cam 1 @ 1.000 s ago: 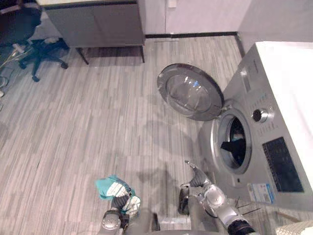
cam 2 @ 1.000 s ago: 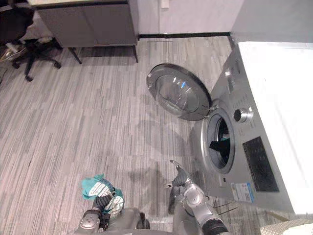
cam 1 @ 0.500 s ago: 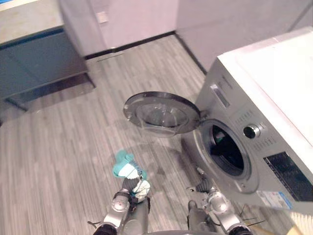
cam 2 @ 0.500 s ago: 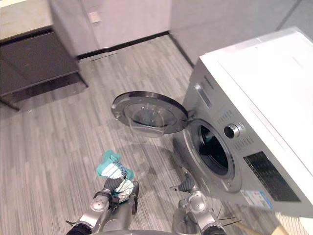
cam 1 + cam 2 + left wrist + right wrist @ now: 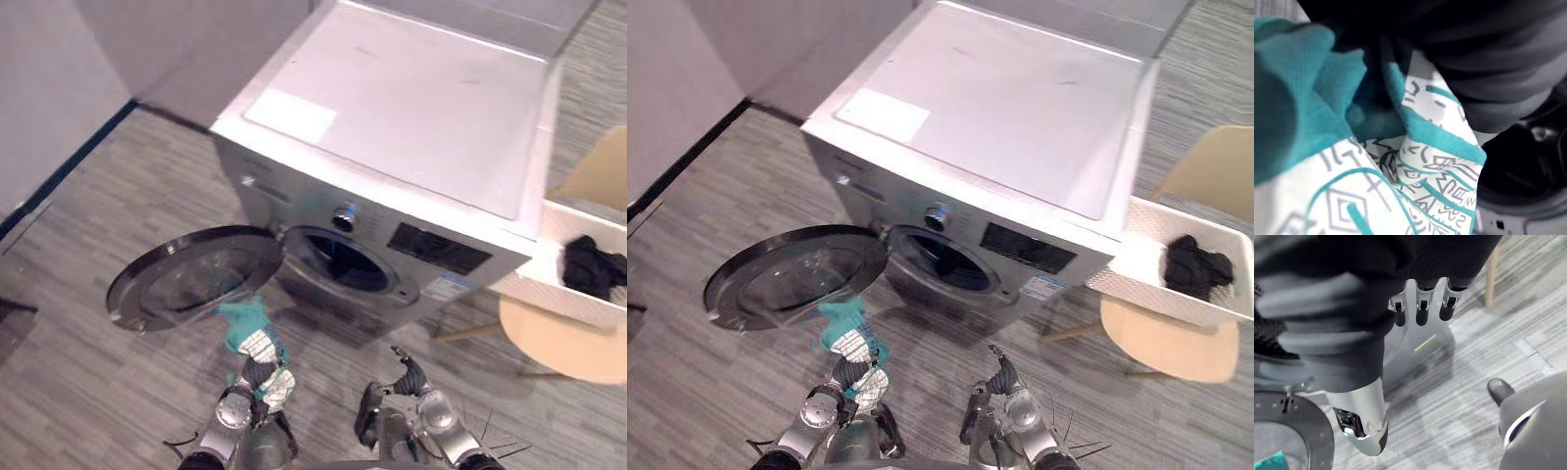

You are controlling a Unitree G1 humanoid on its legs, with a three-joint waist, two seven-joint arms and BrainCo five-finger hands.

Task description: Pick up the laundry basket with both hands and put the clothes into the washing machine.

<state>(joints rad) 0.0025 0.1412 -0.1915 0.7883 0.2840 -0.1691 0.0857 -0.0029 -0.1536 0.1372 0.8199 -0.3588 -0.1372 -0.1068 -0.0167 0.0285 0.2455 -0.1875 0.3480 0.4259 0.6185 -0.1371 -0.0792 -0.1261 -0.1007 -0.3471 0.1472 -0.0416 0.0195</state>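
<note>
My left hand (image 5: 257,377) is shut on a teal and white patterned cloth (image 5: 245,321), held up low in front of the washing machine (image 5: 411,108). The same cloth (image 5: 1327,186) is bunched close against the hand in the left wrist view. The machine's round door (image 5: 186,279) hangs open to the left, and its drum opening (image 5: 338,262) is dark inside. My right hand (image 5: 409,374) is open and empty, low before the machine, with its fingers (image 5: 1420,308) straight. A white laundry basket (image 5: 1136,269) holding a black garment (image 5: 1190,262) rests on a tan chair (image 5: 1161,343) to the machine's right.
Grey plank floor (image 5: 69,372) spreads to the left under the open door. A wall with a dark skirting (image 5: 59,166) runs at the far left. The chair's wooden leg (image 5: 460,331) angles toward the machine's lower right corner.
The camera has swung right, so the machine now faces me and the basket on the chair has come into view. My left hand still holds the cloth, now nearer the open door.
</note>
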